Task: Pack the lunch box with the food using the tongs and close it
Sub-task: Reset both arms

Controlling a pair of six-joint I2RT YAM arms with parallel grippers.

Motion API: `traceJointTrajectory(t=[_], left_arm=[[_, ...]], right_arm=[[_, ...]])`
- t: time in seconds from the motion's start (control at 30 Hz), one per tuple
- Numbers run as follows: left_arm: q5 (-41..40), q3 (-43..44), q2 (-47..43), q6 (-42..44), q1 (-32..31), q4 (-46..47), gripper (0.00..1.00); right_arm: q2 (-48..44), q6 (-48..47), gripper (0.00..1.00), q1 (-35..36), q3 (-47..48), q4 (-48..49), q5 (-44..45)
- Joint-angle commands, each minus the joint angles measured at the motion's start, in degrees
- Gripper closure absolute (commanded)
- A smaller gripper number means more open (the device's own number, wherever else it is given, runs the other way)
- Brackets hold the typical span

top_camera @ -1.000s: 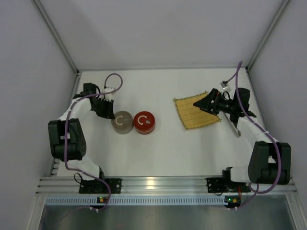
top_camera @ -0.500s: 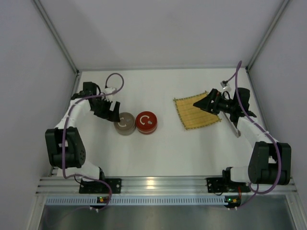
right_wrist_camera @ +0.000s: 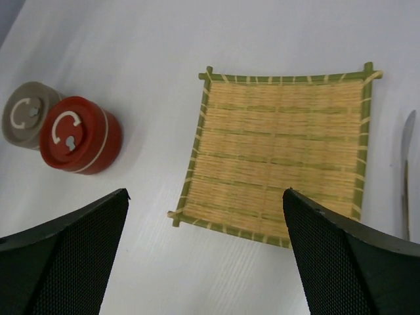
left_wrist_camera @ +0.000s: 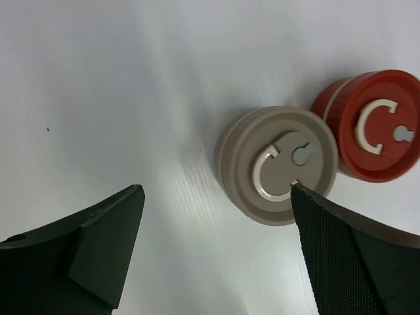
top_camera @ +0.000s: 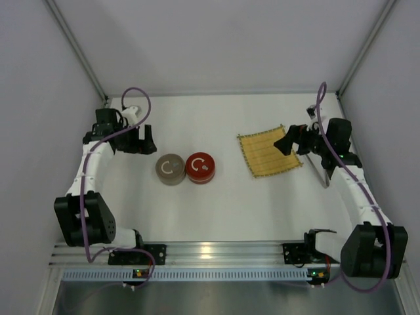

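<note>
The lunch box shows as two round lidded tins side by side, a beige tin (top_camera: 170, 169) (left_wrist_camera: 279, 164) (right_wrist_camera: 26, 115) and a red tin (top_camera: 199, 168) (left_wrist_camera: 371, 125) (right_wrist_camera: 75, 134), both with their lids on. No food is in view. The silver tongs (top_camera: 321, 174) (right_wrist_camera: 407, 167) lie on the table right of the yellow bamboo mat (top_camera: 269, 152) (right_wrist_camera: 279, 164), partly under my right arm. My left gripper (top_camera: 146, 141) (left_wrist_camera: 216, 190) hangs open and empty, back-left of the beige tin. Above the mat's near edge, my right gripper (top_camera: 287, 141) (right_wrist_camera: 205, 193) is open and empty.
White walls with metal corner posts close in the white table (top_camera: 216, 203) on the left, back and right. The arm bases sit on an aluminium rail (top_camera: 210, 252) at the near edge. A purple cable loops over each arm.
My left gripper has opened and drawn back-left, away from the beige tin. Both tins shifted slightly right beforehand. My right arm pulled back a little to the right, still open.
</note>
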Motion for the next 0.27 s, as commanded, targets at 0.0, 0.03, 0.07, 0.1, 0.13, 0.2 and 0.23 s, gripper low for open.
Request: traceJointTrajectory(t=[0.0, 0.03, 0.07, 0.1, 0.13, 0.2, 0.23], left_arm=[[-1.9, -5.5, -2.7, -3.3, 3.4, 7.2, 0.02], [-1.9, -6.4, -3.1, -3.1, 4.1, 8.0, 0.02], [-1.5, -7.3, -3.4, -2.8, 4.7, 9.6, 0.02], [-0.5, -8.4, -4.3, -2.4, 5.8, 10.6, 0.02], [1.8, -10.1, -4.8, -2.1, 7.7, 11.4, 0.02], [1.4, -10.9, -5.6, -1.9, 8.4, 12.4, 0.02], [0.4, -11.1, -6.3, -1.8, 8.3, 12.4, 0.02]], right_arm=[[-3.6, -10.3, 0.01, 0.6, -1.5, -3.9, 7.1], [-3.6, -10.9, 0.01, 0.5, -1.8, -4.1, 7.7], [-3.4, -11.6, 0.01, 0.3, -1.9, -4.2, 8.4], [-2.5, -11.9, 0.0, 0.3, -1.9, -4.4, 8.5], [-2.0, -12.1, 0.01, 0.1, -1.9, -4.5, 8.6], [-1.3, -12.2, 0.01, 0.1, -1.6, -4.5, 8.8], [-1.2, -12.2, 0.01, 0.1, -1.5, -4.5, 9.1]])
